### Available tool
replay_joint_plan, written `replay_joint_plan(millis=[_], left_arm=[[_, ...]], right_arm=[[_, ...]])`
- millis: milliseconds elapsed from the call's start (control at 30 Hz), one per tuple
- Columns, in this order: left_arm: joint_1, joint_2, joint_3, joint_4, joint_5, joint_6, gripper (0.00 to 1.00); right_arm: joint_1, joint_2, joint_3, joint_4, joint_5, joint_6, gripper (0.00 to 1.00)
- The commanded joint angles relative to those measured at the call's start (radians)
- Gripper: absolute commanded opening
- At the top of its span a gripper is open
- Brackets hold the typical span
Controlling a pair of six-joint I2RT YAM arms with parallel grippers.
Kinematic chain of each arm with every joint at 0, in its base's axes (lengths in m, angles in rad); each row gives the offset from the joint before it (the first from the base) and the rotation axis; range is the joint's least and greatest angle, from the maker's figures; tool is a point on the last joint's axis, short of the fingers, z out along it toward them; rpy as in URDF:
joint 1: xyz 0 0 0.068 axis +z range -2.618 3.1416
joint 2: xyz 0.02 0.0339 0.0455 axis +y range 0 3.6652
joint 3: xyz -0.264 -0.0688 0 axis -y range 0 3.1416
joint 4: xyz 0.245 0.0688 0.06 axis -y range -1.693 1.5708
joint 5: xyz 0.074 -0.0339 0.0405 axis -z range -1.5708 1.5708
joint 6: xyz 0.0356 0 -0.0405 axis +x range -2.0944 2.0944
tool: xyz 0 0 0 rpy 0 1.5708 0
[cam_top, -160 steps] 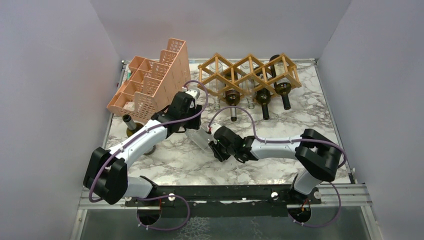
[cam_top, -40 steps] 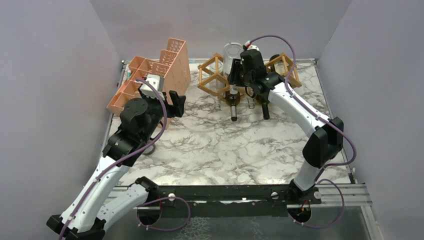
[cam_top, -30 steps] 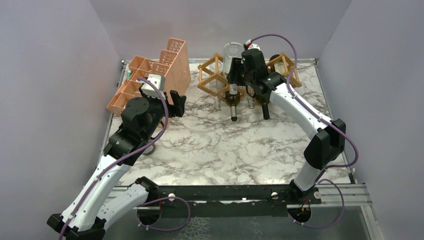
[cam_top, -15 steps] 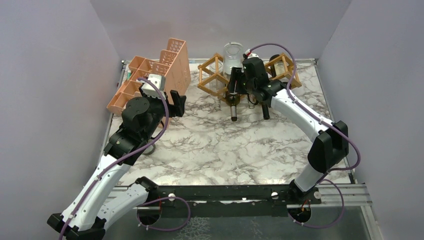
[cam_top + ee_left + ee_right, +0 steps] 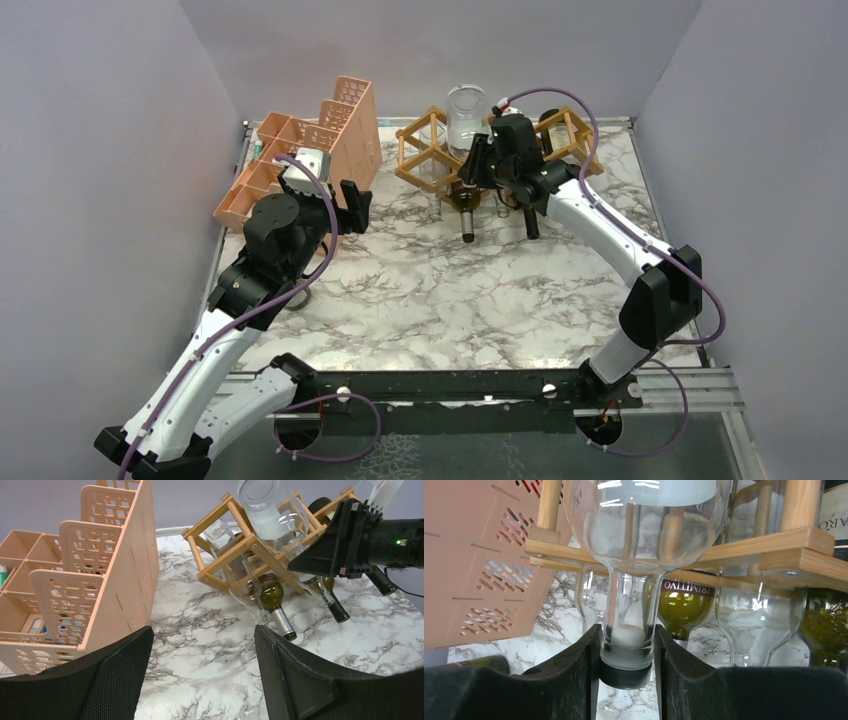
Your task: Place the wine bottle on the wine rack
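R pincer (image 5: 626, 642) closed on the stoppered mouth of the clear wine bottle (image 5: 639, 525). The bottle's body lies in a top notch of the wooden wine rack (image 5: 804, 545), neck sloping down toward the arms (dark bottles (image 5: 686, 610) fill lower openings). L pincer (image 5: 202, 635) gapes wide, empty, above the marble tabletop (image 5: 200, 690), w/ pink organizer (image 5: 100, 580) beside it.

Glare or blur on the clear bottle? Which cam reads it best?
Right wrist: clear wine bottle sharp, white glare streaks on its shoulder, neck in the right gripper; reads best. Left wrist: wine rack crisp, left gripper dark at the bottom. Top external: bottle small, pale against the wall; sheen on the marble table.
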Motion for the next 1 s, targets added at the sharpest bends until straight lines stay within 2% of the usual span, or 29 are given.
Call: replay_joint_plan(millis=[0,133,300,500,600,767,967], left_arm=[[-0.002,-0.006,0.016,-0.006,-0.022,0.002,0.79],[-0.002,-0.002,0.017,-0.005,-0.020,0.002,0.79],[-0.002,-0.002,0.015,-0.005,-0.020,0.002,0.79],[-0.002,-0.004,0.014,-0.006,-0.022,0.002,0.79],[-0.002,-0.003,0.014,-0.005,-0.024,0.002,0.79],[-0.001,0.001,0.023,-0.006,-0.035,0.012,0.79],[-0.001,0.006,0.066,-0.009,-0.062,0.048,0.80]], right_arm=[[0.003,-0.090,-0.006,0.037,-0.043,0.019,0.22],[0.003,-0.112,-0.024,0.038,-0.052,0.030,0.22],[0.003,-0.106,-0.052,0.034,-0.059,0.043,0.29],[0.003,-0.105,-0.089,0.042,-0.085,0.062,0.50],[0.003,-0.122,-0.101,0.051,-0.082,0.058,0.57],[0.003,-0.168,-0.111,0.058,-0.069,0.037,0.66],[0.002,-0.248,-0.116,0.055,-0.078,0.002,0.69]])
